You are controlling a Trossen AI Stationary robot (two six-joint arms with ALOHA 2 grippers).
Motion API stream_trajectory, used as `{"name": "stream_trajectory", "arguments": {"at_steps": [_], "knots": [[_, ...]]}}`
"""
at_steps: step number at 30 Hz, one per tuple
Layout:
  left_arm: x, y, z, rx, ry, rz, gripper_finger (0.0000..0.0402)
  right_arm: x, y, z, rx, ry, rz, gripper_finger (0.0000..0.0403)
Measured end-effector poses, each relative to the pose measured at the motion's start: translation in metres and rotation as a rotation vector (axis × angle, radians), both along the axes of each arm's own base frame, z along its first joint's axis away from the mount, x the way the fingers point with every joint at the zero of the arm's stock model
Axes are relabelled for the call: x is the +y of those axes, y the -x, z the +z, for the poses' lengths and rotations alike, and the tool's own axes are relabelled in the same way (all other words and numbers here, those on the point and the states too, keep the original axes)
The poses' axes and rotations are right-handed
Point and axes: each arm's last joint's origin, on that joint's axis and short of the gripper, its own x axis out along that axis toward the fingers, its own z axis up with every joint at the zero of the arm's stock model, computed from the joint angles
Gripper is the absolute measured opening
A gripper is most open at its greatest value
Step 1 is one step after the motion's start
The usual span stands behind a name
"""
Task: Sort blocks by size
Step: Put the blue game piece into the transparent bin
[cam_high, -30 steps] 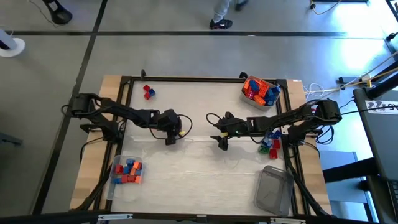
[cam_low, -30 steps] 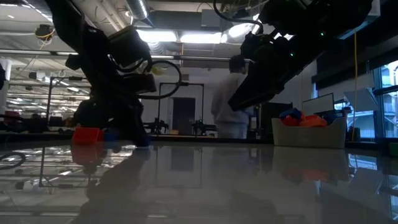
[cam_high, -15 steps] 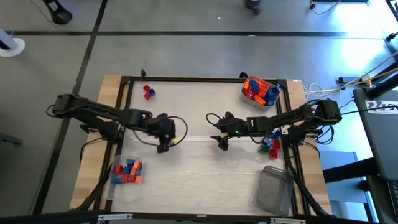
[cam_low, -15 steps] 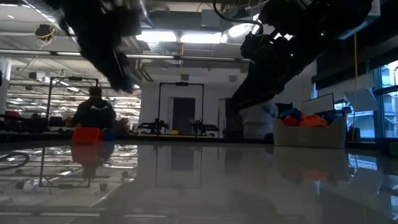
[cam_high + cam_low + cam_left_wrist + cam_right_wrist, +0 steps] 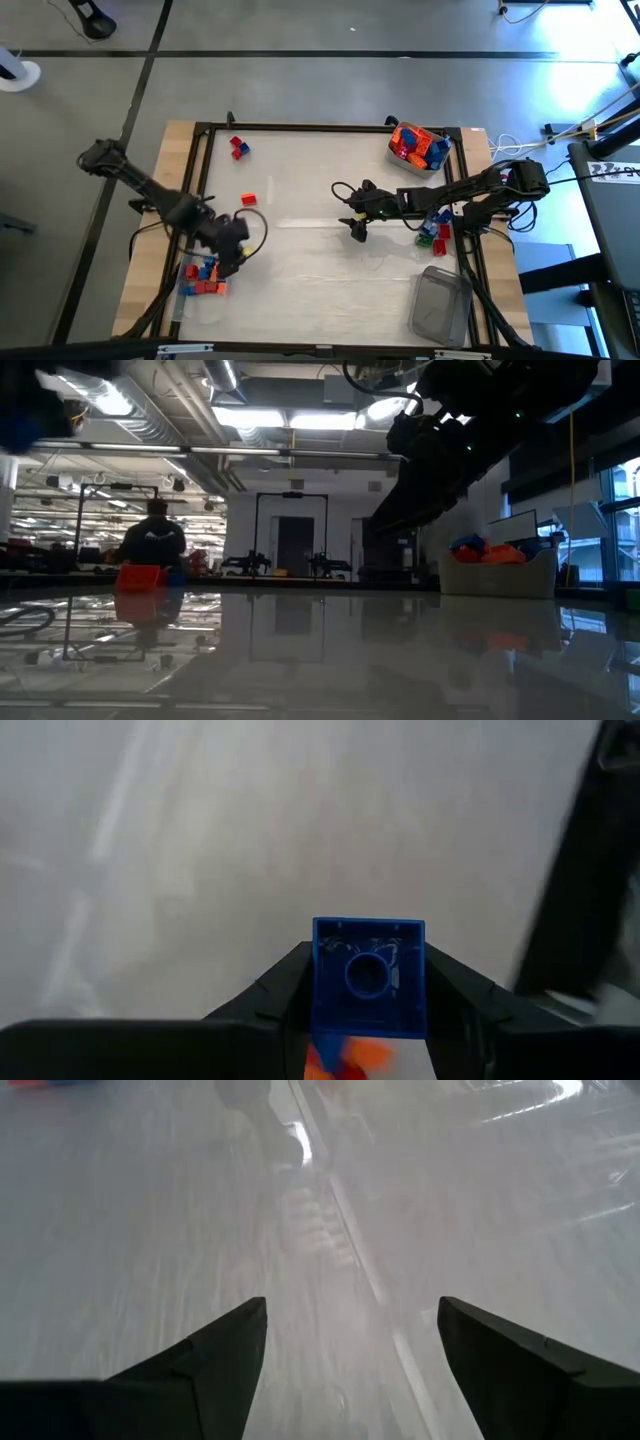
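My left gripper (image 5: 235, 258) is shut on a small blue block (image 5: 368, 975) above the near-left clear tub (image 5: 205, 275), which holds several red, orange and blue blocks. One red block (image 5: 248, 200) lies on the table left of centre; it also shows in the low view (image 5: 140, 578). My right gripper (image 5: 357, 228) hangs open and empty over the middle of the table, its fingers apart in the right wrist view (image 5: 350, 1330). Red and blue blocks (image 5: 238, 148) lie at the far left. My left gripper pinches the blue block by two opposite side walls (image 5: 322, 982) between its two fingers. The block's hollow underside faces the wrist camera. The block is lifted clear of the table, over orange and red blocks (image 5: 340, 1060) in the tub below.
A grey tub (image 5: 420, 147) full of orange, red and blue blocks stands at the far right, and shows in the low view (image 5: 497, 572). A few blocks (image 5: 432, 230) lie by the right edge under the right arm. An empty clear tub (image 5: 440, 305) stands near right.
My left gripper has risen from the table beside the red block and gone toward the table's near-left corner, over the tub of blocks, carrying the blue block. The red block stays on the table, now uncovered by the arm.
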Motion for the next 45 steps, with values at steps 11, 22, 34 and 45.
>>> {"name": "stream_trajectory", "arguments": {"at_steps": [11,22,34,45], "knots": [[-0.047,0.046,-0.005,0.177,0.116,0.107,0.0133,0.0,0.0,0.0,0.0,-0.002,-0.001,0.0294],[-0.062,0.066,-0.013,0.201,0.05,0.238,0.0161,0.0,0.0,0.0,-0.001,-0.003,-0.002,0.0294],[-0.057,0.067,-0.005,0.105,0.064,0.213,0.0209,0.0,0.0,0.0,0.002,-0.003,-0.001,0.0294],[-0.028,0.028,0.02,-0.42,-0.241,0.133,0.021,0.0,-0.001,0.002,-0.022,-0.006,0.001,0.0294]]}}
